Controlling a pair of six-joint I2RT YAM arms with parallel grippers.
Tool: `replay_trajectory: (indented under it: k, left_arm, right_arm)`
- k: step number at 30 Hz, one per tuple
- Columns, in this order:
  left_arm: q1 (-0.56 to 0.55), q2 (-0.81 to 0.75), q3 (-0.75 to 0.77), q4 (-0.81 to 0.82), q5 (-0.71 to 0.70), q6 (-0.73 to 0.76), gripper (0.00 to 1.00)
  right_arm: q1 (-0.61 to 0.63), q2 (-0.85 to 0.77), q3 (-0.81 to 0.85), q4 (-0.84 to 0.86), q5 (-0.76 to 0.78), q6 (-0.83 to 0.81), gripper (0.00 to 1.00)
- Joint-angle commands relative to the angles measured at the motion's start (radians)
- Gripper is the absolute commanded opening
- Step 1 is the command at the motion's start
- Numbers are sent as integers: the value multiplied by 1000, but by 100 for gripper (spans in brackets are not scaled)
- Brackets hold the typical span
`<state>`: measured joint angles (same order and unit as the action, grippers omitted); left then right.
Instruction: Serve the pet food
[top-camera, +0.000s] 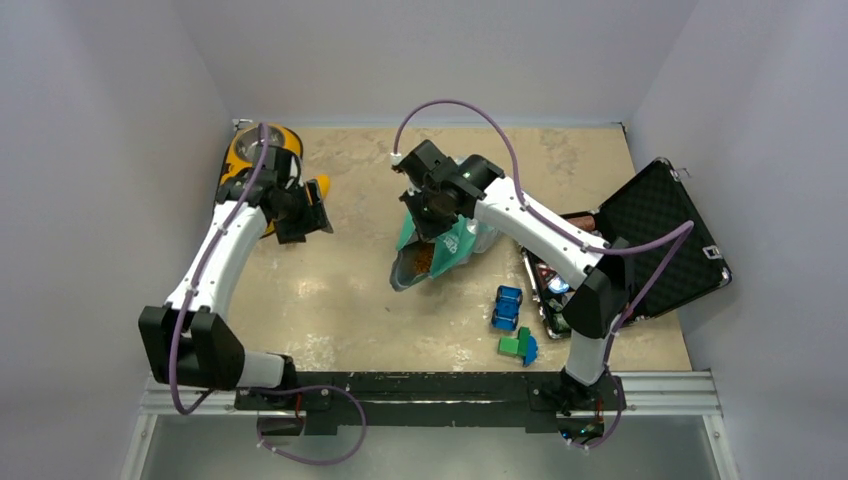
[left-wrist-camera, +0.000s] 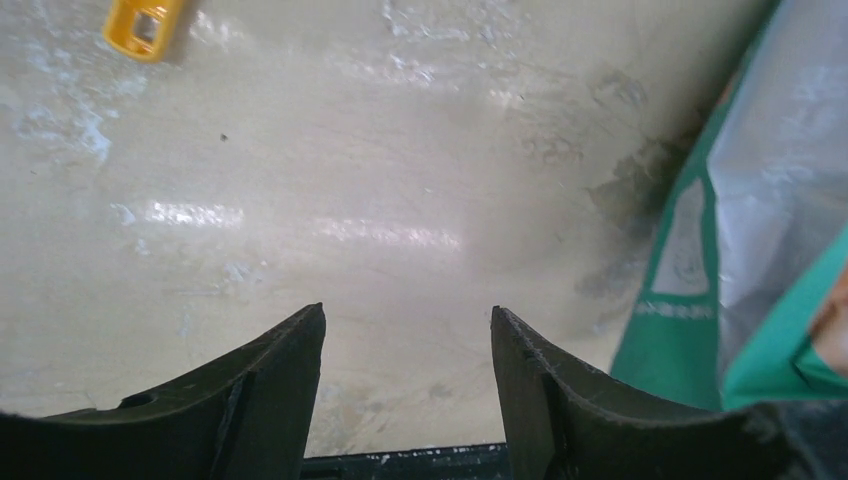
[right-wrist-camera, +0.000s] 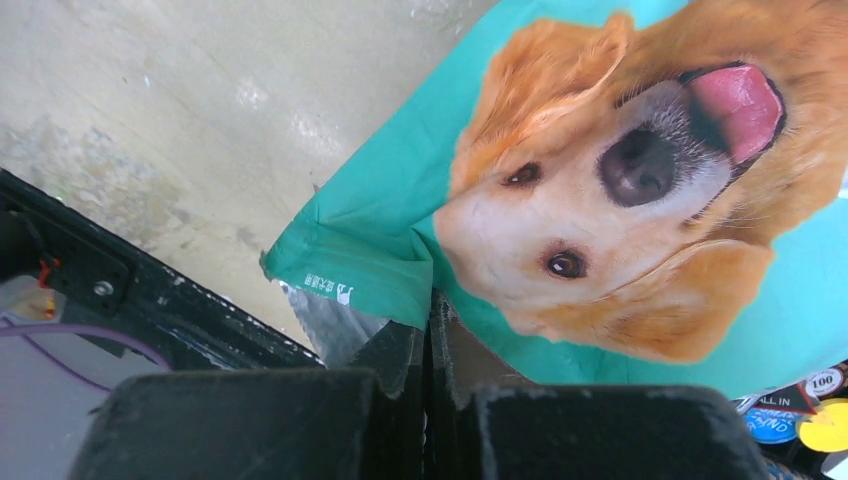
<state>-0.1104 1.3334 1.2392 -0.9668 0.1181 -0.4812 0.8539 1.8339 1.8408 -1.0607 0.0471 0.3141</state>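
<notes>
Counter (top-camera: 350, 300): you see a beige, scuffed surface running from the arm bases at the near edge to the far wall.
Case (top-camera: 655, 235): an open black case lies at the right edge, lid raised; you can make out round chips (right-wrist-camera: 825, 382) in its tray.
Bag (top-camera: 440, 250): the teal-green bag sits near the middle of the counter, mouth tilted toward the near-left. Your right wrist view shows a golden dog's face (right-wrist-camera: 620, 180) printed on its side.
Pet food (top-camera: 418, 262): you find brown kibble showing in the bag's open mouth; none of it lies loose on the counter as far as you can tell.
Bowl (top-camera: 262, 150): a yellow-and-black dish with a shiny inside stands at the far-left corner, well apart from the bag.
Right gripper (right-wrist-camera: 430, 345): clamped on a folded edge of the bag, the fingers pressed together with the teal material between them.
Left gripper (left-wrist-camera: 408, 385): released, the jaws spread with only bare counter between them; it hangs near the bowl, and the bag's edge shows at the right of your left wrist view.
Blue toy car (top-camera: 507, 306): near the right arm, toward the near edge.
Green and blue blocks (top-camera: 519, 346): just beside the car, nearer still.
Yellow piece (left-wrist-camera: 145, 25): a small yellow object, kind unclear.
</notes>
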Motion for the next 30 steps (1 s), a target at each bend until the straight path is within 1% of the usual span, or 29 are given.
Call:
replay_trajectory:
  k: [1, 3, 6, 7, 9, 10, 12, 15, 17, 20, 22, 30]
  left_arm:
    - [79, 93, 87, 56, -77, 61, 68]
    - [104, 192, 164, 31, -83, 100, 68]
    - [104, 298, 257, 41, -107, 179, 68]
    - [104, 328, 273, 59, -113, 208, 66]
    - [105, 391, 295, 102, -137, 271, 54]
    - [104, 428, 310, 104, -141, 304, 52]
    - [104, 494, 343, 101, -171, 357, 52]
    - [105, 549, 348, 132, -214, 425, 53]
    - [105, 578, 354, 149, -228, 450, 54]
    - [104, 629, 367, 166, -189, 460, 52]
    - [103, 672, 385, 165, -191, 460, 52]
    - [104, 766, 427, 157, -219, 473, 50]
  right_arm:
    - [-18, 2, 96, -6, -104, 8, 0]
    - [-22, -38, 74, 16, -126, 9, 0]
    - [-34, -76, 43, 28, -153, 9, 0]
    - [-34, -89, 26, 32, -163, 8, 0]
    - [-37, -109, -8, 37, -176, 5, 0]
    - [-42, -119, -23, 40, -182, 3, 0]
    - [-56, -139, -52, 44, -184, 3, 0]
    - [-72, -174, -90, 52, -173, -5, 0]
    - [-75, -187, -104, 56, -168, -8, 0]
    - [-75, -196, -113, 56, -179, -11, 0]
    - [-75, -199, -114, 53, -179, -12, 0]
    - [-78, -206, -127, 53, -179, -18, 0]
